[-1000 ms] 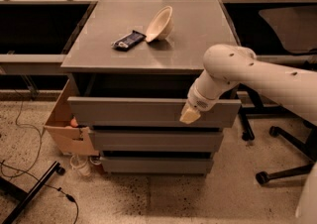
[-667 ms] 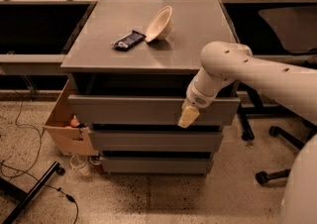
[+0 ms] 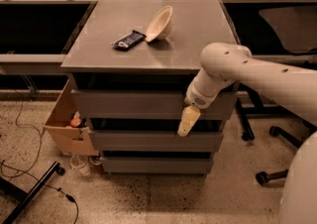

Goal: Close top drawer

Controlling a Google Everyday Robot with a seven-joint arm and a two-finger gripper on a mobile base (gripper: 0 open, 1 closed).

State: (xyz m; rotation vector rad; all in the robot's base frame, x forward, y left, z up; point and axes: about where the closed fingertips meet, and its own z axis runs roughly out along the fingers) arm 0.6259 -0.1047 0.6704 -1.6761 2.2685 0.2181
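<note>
The top drawer (image 3: pixel 133 104) lies across the middle of the frame as a wide flat grey front just under the cabinet top (image 3: pixel 198 49), with a dark band showing between its upper edge and that top. Two more grey fronts sit below it - the middle drawer (image 3: pixel 138 140) and the bottom drawer (image 3: pixel 148 164).

The white arm (image 3: pixel 257 72) comes in from the right edge and bends down in front of the cabinet's right side. Its gripper (image 3: pixel 187 123) hangs at the right part of the top drawer's front, at its lower edge. The cream tip points down and slightly left, over the dark gap above the middle drawer. The drawer front spreads to the left of the gripper and behind it. Whether the gripper touches the front cannot be told, but it is fully open - nothing is seen held in it.

On the cabinet top, toward the upper middle of the frame, a pale bowl (image 3: pixel 159 24) lies tilted on its side, with a dark packet (image 3: pixel 129 40) just left of it. A cardboard box (image 3: pixel 64 129) stands on the floor at the cabinet's left.
</note>
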